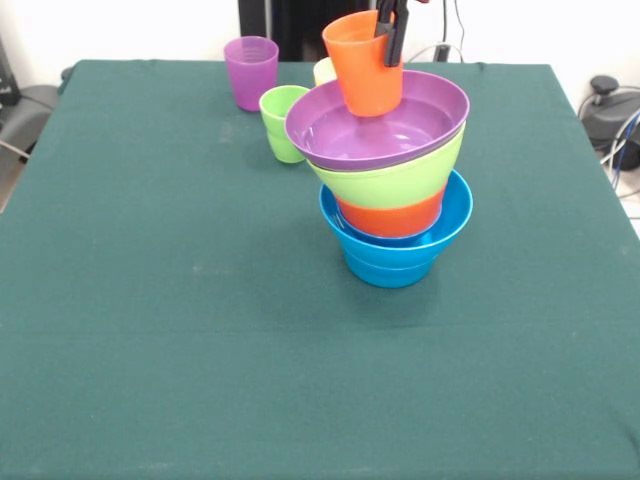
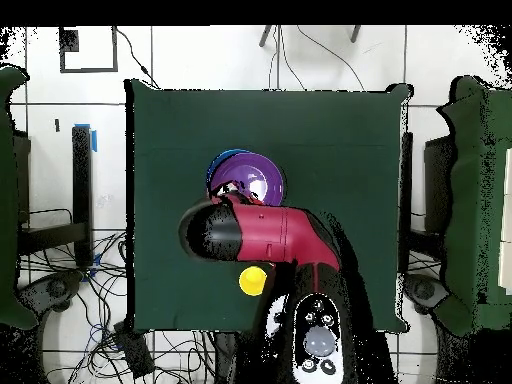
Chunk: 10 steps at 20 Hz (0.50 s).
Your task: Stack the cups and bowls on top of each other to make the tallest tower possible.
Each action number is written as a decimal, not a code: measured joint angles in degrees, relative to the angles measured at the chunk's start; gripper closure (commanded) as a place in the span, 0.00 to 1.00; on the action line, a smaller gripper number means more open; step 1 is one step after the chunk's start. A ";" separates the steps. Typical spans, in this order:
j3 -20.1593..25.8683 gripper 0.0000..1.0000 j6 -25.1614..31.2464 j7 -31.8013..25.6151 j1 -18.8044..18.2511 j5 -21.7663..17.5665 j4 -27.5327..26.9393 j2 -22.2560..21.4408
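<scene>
The gripper (image 1: 391,40) grasps the rim of the orange cup (image 1: 366,66), which it holds tilted just over the purple bowl (image 1: 380,122) atop the tower (image 1: 392,190). Beneath lie a lime green bowl (image 1: 392,180), an orange bowl (image 1: 392,217) and a blue bowl (image 1: 395,255). Behind, on the green table (image 1: 180,330), stand a green cup (image 1: 280,122), a purple cup (image 1: 250,70) and a yellow cup (image 1: 323,70).

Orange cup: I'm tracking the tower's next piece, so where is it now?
In the front view the orange cup hangs tilted just over the large purple bowl atop the tower, with the gripper clamped on its rim.
</scene>
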 measured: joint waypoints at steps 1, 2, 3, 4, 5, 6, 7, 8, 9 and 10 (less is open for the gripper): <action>0.00 1.00 0.00 0.00 0.02 0.00 -0.08 0.17; 0.00 1.00 0.00 0.00 0.03 0.00 -0.12 0.24; 0.00 1.00 -0.05 0.00 0.05 0.00 -0.12 0.30; 0.00 1.00 -0.11 0.00 0.08 0.00 -0.12 0.36; 0.00 1.00 -0.24 0.00 0.11 -0.01 -0.11 0.44; -0.01 1.00 -0.29 0.00 0.13 -0.01 -0.11 0.47; 0.00 1.00 -0.32 0.00 0.14 -0.01 -0.11 0.48; 0.00 1.00 -0.34 0.00 0.17 -0.01 -0.12 0.48; 0.00 1.00 -0.36 0.00 0.20 -0.01 -0.14 0.47; 0.00 1.00 -0.38 0.00 0.22 -0.01 -0.15 0.47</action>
